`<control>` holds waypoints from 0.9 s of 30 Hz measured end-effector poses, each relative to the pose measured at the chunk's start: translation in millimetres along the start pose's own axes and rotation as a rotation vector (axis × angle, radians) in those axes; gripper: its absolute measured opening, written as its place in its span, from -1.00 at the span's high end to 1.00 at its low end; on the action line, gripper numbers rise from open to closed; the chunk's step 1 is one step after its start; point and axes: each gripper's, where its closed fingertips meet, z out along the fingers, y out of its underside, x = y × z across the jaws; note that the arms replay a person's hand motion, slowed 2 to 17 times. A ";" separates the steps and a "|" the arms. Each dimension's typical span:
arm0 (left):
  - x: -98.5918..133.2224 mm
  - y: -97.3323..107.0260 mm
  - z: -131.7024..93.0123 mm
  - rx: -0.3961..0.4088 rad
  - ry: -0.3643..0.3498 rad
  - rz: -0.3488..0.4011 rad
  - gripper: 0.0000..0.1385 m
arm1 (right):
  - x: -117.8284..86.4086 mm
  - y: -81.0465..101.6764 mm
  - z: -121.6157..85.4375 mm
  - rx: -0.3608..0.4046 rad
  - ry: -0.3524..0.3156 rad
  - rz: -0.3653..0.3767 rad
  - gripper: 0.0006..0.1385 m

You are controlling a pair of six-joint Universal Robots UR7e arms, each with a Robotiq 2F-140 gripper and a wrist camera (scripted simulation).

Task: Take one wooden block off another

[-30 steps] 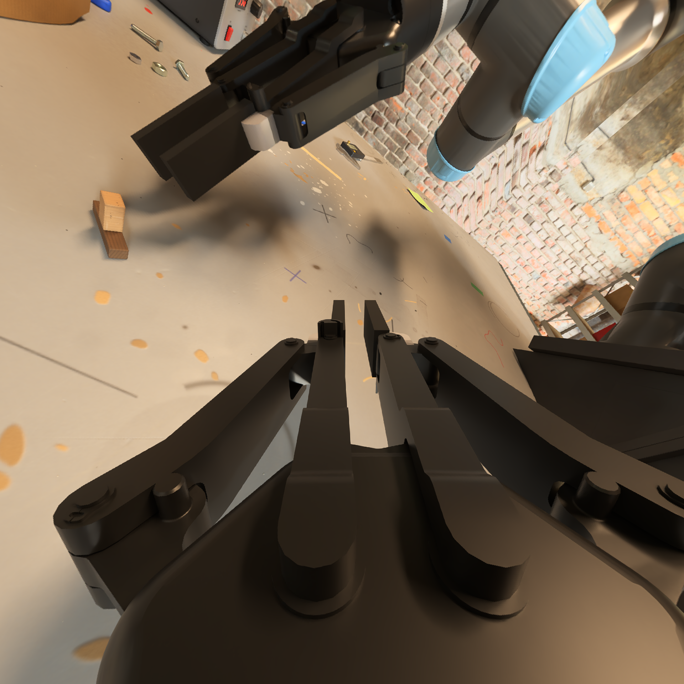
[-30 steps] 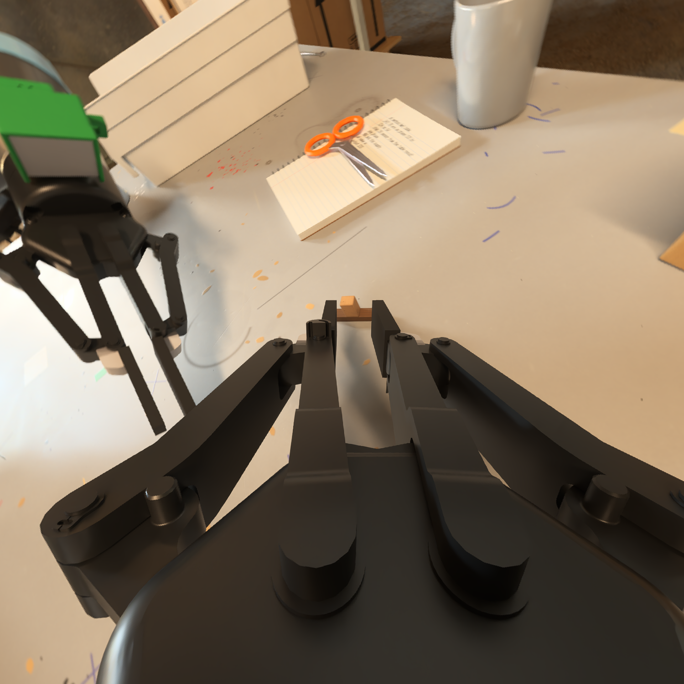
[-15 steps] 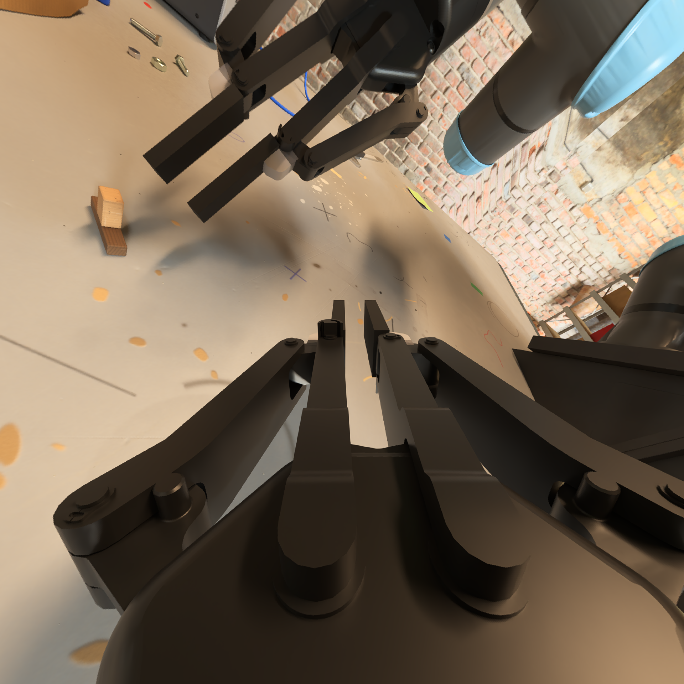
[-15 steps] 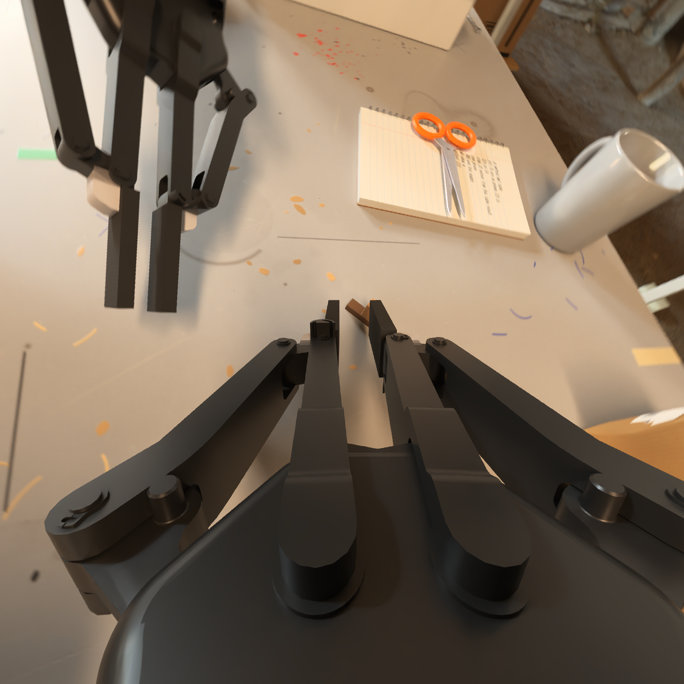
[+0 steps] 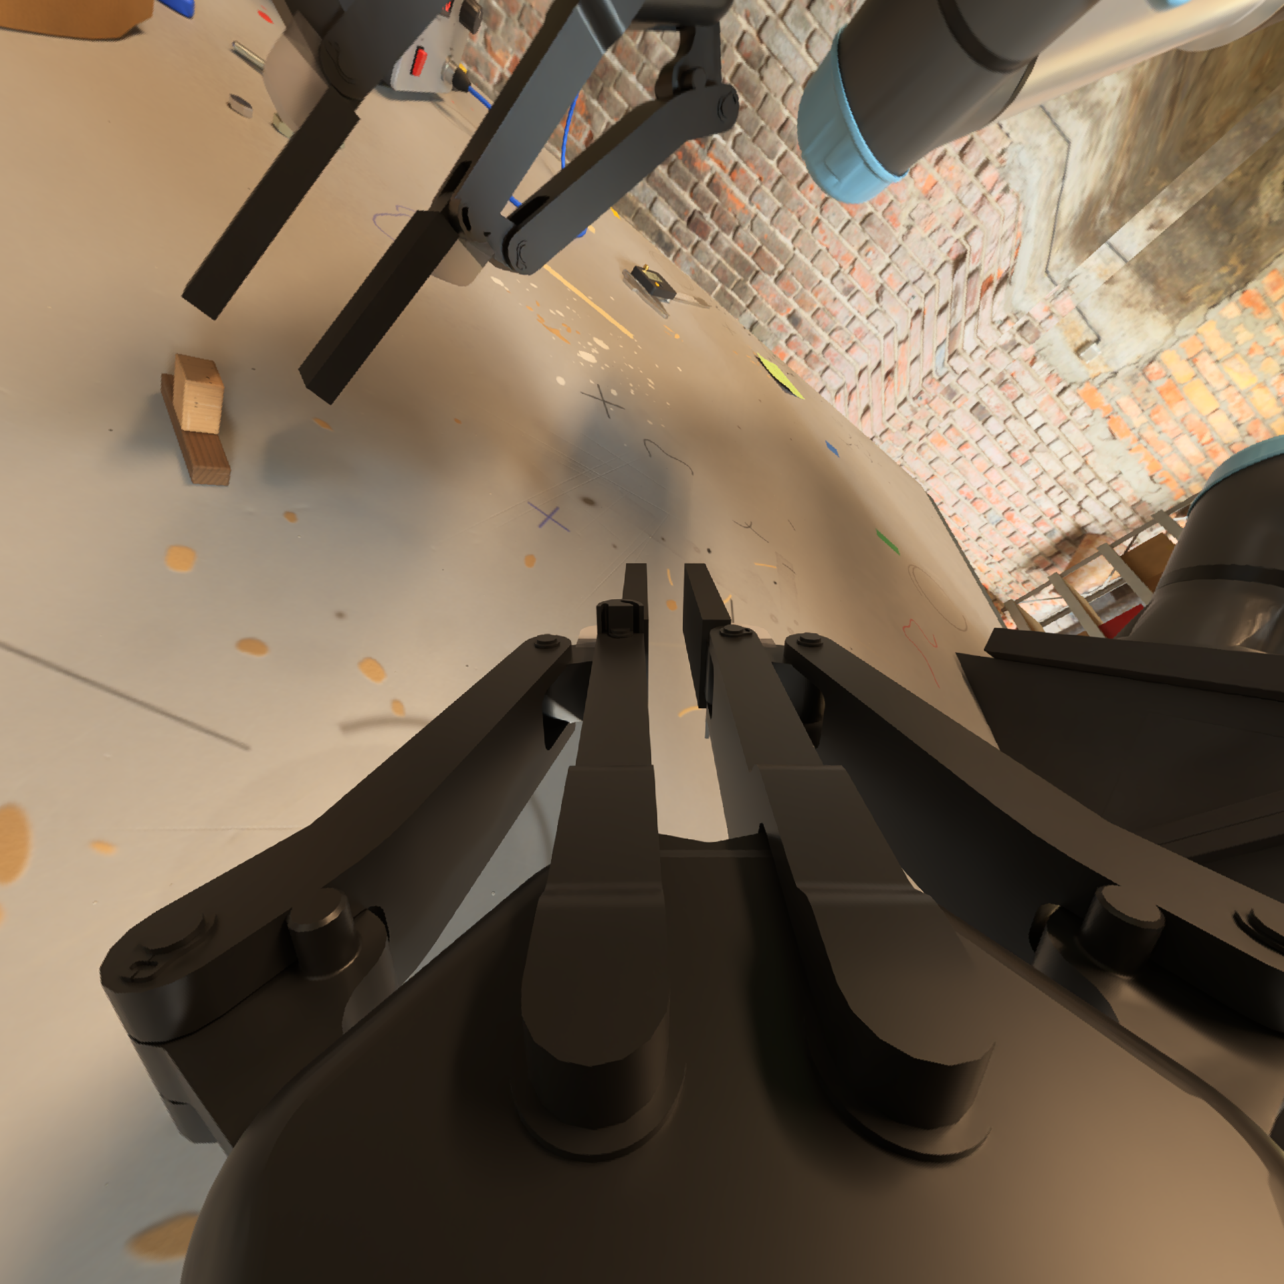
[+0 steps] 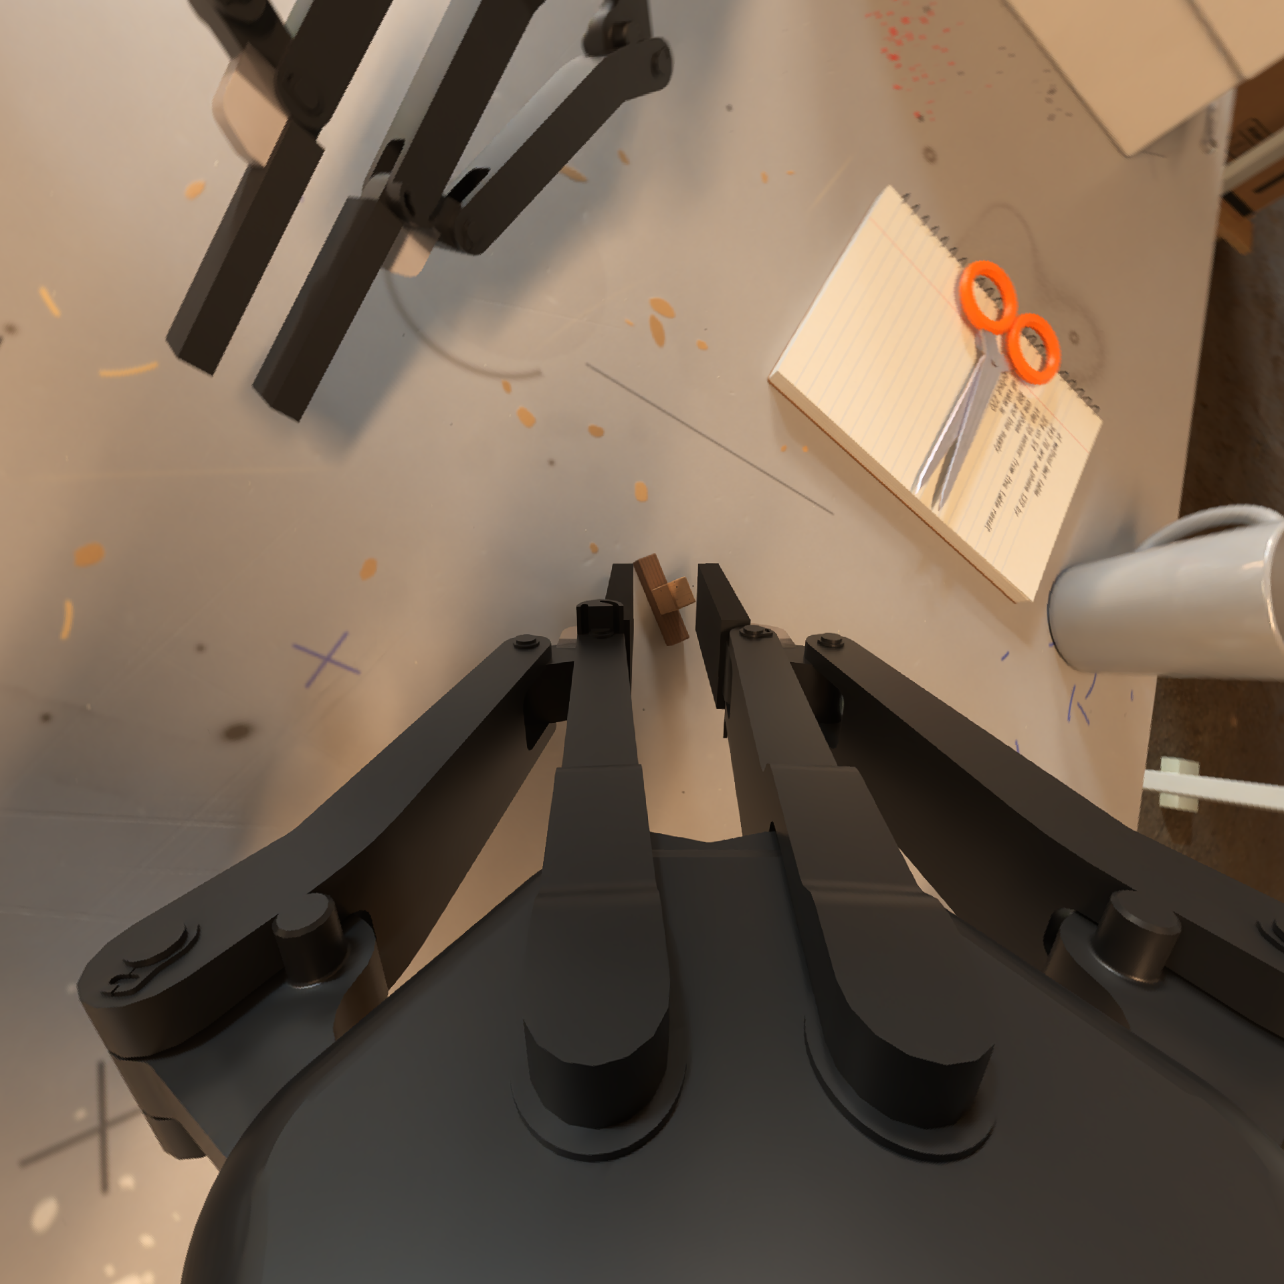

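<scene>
A paint-flecked beige worktop [image 6: 431,486] carries a lined spiral notepad [image 6: 896,389] at the right of the right wrist view; orange-handled scissors [image 6: 986,368] lie on the pad, blades closed; a pale grey mug [image 6: 1167,604] stands upright just beyond the pad's near corner, at the worktop's edge; a stack of pale boards [image 6: 1139,62] sits at the top right corner. In the left wrist view a red brick wall [image 5: 868,278] borders the worktop; a grey box with a red switch [image 5: 424,48] stands at the far end, a blue cable [image 5: 556,139] trailing beside it; a small black device [image 5: 653,281] rests near the wall; a bolt and washers [image 5: 243,76] lie close to the box.
</scene>
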 end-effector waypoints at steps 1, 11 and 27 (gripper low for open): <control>0.0 -0.2 -0.2 0.002 0.001 0.000 0.79 | 0.5 0.6 0.5 -0.012 -0.016 -0.028 0.65; -1.2 -1.3 -1.7 0.009 0.004 -0.003 0.79 | 1.3 1.6 3.1 -0.084 -0.169 -0.226 0.59; -2.3 0.3 -0.2 -0.002 -0.004 0.007 0.79 | 2.9 3.6 17.2 -0.168 -0.305 -0.386 0.59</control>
